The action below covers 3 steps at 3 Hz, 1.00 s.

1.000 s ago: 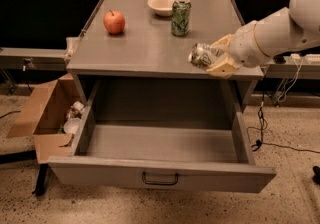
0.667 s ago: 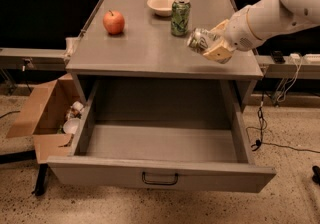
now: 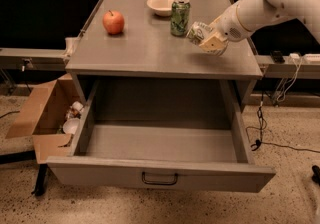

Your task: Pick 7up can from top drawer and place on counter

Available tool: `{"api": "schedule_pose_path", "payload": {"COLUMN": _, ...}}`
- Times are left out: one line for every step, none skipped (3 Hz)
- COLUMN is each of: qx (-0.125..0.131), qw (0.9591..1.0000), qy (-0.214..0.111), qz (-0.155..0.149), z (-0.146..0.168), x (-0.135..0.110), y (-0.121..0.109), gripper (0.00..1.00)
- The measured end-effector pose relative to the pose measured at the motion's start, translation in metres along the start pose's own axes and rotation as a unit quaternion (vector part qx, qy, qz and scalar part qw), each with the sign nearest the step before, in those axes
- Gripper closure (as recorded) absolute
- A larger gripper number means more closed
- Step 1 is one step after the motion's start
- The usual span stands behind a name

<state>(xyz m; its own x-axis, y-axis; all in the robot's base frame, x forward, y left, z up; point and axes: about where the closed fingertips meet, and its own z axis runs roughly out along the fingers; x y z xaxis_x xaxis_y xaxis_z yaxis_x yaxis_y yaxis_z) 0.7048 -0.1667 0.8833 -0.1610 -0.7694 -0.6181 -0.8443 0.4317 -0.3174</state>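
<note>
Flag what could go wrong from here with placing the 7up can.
1. The gripper holds the 7up can tilted over the counter; released like that, it may tip and roll.
2. It hangs close beside the darker green can; lowering could knock that over.

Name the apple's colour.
The apple is red, seen in the camera view; the gripper holds the 7up can over the counter.
</note>
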Motion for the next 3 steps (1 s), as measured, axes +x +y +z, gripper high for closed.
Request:
{"api": "schedule_pose_path", "payload": {"qx": -0.002, "qw": 0.9998, "qy": 0.006, "qz": 0.018, "z": 0.016, "x": 0.004, "y": -0.014, "gripper": 1.00}}
{"api": "schedule_pose_path", "payload": {"qx": -0.011, "qw": 0.9991, "qy": 0.022, "qz": 0.034, "z": 0.036, "x": 0.017, "y": -0.023, "gripper": 1.00}}
{"api": "schedule_pose_path", "payload": {"qx": -0.012, "qw": 0.9990, "qy": 0.024, "qz": 0.036, "z": 0.039, "x": 0.019, "y": -0.025, "gripper": 0.77}}
